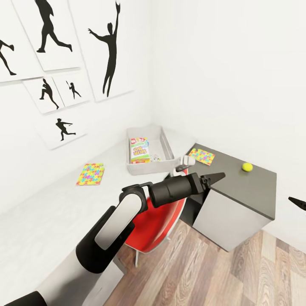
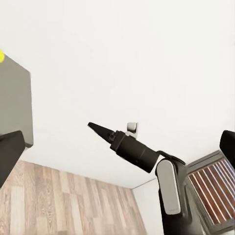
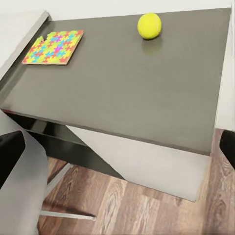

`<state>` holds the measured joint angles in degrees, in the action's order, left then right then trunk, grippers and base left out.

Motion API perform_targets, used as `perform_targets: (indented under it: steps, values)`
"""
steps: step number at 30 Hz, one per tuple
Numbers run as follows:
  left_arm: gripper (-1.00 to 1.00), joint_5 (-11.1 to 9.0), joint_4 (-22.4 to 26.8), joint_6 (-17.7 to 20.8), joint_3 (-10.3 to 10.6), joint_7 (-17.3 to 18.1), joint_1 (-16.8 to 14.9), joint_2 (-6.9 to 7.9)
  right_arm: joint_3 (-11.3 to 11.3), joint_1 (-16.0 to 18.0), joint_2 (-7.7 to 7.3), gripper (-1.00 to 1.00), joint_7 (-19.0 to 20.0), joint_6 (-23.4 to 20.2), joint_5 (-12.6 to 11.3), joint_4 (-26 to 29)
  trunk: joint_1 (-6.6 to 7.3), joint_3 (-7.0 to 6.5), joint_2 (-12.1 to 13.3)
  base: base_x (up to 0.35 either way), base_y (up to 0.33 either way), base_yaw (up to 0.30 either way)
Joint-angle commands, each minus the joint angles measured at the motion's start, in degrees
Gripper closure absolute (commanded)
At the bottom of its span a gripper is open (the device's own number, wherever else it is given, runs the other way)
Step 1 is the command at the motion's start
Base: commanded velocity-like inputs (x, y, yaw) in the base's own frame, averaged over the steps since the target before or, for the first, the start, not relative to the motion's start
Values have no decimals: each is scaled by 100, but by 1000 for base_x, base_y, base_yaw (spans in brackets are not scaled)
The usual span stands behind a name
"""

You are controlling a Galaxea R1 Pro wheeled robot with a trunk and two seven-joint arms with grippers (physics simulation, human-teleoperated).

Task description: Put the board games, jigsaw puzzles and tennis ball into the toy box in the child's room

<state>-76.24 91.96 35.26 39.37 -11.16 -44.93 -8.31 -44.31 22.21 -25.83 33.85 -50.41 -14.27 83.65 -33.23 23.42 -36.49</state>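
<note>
Board games in toy box (image 1: 166,146)

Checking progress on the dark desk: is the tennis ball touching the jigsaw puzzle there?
Apart. The right wrist view shows the tennis ball and the jigsaw puzzle near opposite ends of the dark desk top, bare surface between.

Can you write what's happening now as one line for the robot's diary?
toy box: games inside | tennis ball: on dark desk | puzzles: both out | tools: empty
</note>
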Motion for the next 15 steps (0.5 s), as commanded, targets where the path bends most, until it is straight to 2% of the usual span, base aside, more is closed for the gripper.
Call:
perform_targets:
  steps: [1,7,15]
  values:
    - [-100,-58,7,13,-3,-57,-3,0,33,68,1,-100,-9,-28,11,-99,-2,-1,-7,0,0,-149]
    - [-100,-51,6,13,-11,-70,3,1,284,388,-8,-100,-292,6,23,-616,-2,-51,-7,0,0,-148]
    - [-100,-43,6,4,-6,-82,12,4,437,544,-1,-100,-464,57,17,-912,-2,-119,-7,0,0,-147]
